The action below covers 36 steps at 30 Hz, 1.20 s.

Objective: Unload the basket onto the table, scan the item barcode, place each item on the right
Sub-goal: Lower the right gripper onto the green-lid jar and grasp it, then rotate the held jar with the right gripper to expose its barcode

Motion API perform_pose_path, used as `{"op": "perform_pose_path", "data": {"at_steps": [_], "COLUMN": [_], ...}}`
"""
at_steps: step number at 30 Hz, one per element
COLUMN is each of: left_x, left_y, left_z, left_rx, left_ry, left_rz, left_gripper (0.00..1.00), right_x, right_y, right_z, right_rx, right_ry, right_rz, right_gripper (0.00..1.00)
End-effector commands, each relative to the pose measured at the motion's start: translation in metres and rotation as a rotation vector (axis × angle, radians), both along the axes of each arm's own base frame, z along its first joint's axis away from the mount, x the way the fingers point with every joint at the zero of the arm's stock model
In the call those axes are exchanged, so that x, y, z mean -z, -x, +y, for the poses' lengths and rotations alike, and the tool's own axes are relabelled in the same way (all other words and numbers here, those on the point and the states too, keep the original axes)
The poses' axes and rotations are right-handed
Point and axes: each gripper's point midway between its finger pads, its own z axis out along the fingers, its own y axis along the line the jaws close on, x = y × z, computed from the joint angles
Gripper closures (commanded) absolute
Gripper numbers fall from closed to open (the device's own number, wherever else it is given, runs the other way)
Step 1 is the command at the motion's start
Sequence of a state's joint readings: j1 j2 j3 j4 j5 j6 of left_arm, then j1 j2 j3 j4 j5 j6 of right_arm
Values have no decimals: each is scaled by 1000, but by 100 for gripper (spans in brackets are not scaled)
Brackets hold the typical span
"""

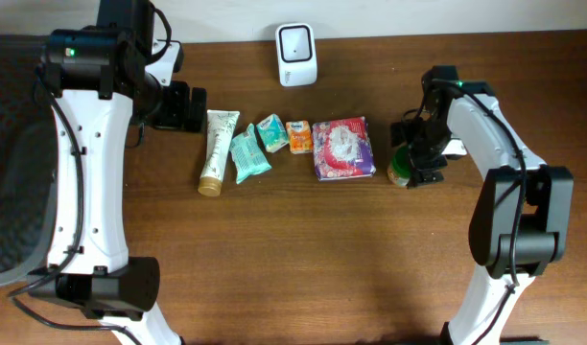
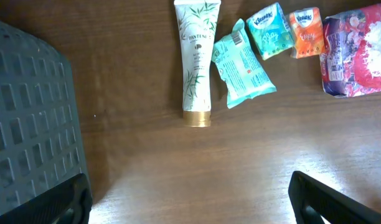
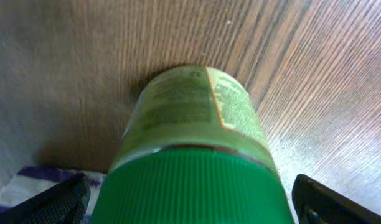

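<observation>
A green-lidded jar (image 3: pixel 190 106) with a yellow-green label stands upright on the wooden table, right of the row of items (image 1: pixel 400 172). My right gripper (image 3: pixel 190 202) is open, one finger on each side of the jar's green lid (image 3: pixel 178 180), with a gap showing at the right finger. My left gripper (image 2: pixel 190 202) is open over bare wood and holds nothing; it hovers at the back left (image 1: pixel 183 105). A white barcode scanner (image 1: pixel 296 55) stands at the table's back edge.
A row of items lies mid-table: a white Pantene tube (image 2: pixel 197 62), a teal packet (image 2: pixel 243 65), a Kleenex pack (image 2: pixel 269 30), an orange pack (image 2: pixel 305 32) and a purple-pink package (image 2: pixel 358 53). A grey basket with holes stands at the far left.
</observation>
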State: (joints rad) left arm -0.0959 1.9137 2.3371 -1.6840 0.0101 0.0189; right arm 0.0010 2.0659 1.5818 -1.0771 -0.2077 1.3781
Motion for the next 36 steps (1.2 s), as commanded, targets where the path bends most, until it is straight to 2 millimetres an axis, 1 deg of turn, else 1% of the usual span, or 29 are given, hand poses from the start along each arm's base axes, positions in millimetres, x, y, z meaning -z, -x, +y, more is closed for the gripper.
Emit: {"op": "perform_pose_path", "data": {"at_steps": [1,2,5,7,8,9,10,11,13,15,17,18,20,21,22,24,25,28,31,33,35,36], "left_x": [-3,-3,-3,-3,-3,-3,-3,-3,-3,-3,-3,-3,-3,-3,-3,-3,-3,-3,-3,-3,-3,-3], "left_y": [2,2,2,2,2,2,2,2,2,2,2,2,2,2,2,2,2,2,2,2,2,2], "left_z": [2,2,2,2,2,2,2,2,2,2,2,2,2,2,2,2,2,2,2,2,2,2], "left_rx": [8,8,8,8,8,8,8,8,8,8,8,8,8,8,8,8,8,8,8,8,8,8], "left_ry": [-9,-10,-9,-9,-9,-9,-9,-9,-9,-9,-9,-9,-9,-9,-9,-10,-9,-9,-9,-9,-9,-9], "left_rz": [-8,-8,-8,-8,-8,-8,-8,-8,-8,-8,-8,-8,-8,-8,-8,-8,-8,-8,-8,-8,-8,-8], "left_gripper": [1,1,1,1,1,1,1,1,1,1,1,1,1,1,1,1,1,1,1,1,1,1], "right_x": [6,6,6,5,4,3,2,1,-3,-9,-14,-15,-14,-14,-14,-14,-14,-14,-15,-16,-15,-15], "right_y": [5,5,7,9,7,6,5,6,10,6,3,4,5,5,4,4,4,4,4,5,6,5], "right_z": [-3,-2,-3,-3,-4,-5,-5,-6,-12,-14,-13,-15,-24,-29,-31,-30,-30,-29,-12,-4,-4,-4], "right_rx": [50,49,-49,-105,-187,-276,-351,-421,-554,-766,-995,-1083,-1182,-1193,-1193,-1182,-1136,-875,-594,-417,-174,-111], "right_ry": [28,28,31,31,35,39,40,45,73,82,81,86,127,152,165,161,164,164,77,35,34,35], "right_rz": [27,27,14,13,-8,-30,-46,-51,-46,-92,-134,-140,-121,-106,-101,-103,-98,-71,-67,-43,6,16], "right_gripper": [13,15,28,29,31,38,42,43,41,41,37,30,19,7,0,1,1,1,1,1,1,1]}}
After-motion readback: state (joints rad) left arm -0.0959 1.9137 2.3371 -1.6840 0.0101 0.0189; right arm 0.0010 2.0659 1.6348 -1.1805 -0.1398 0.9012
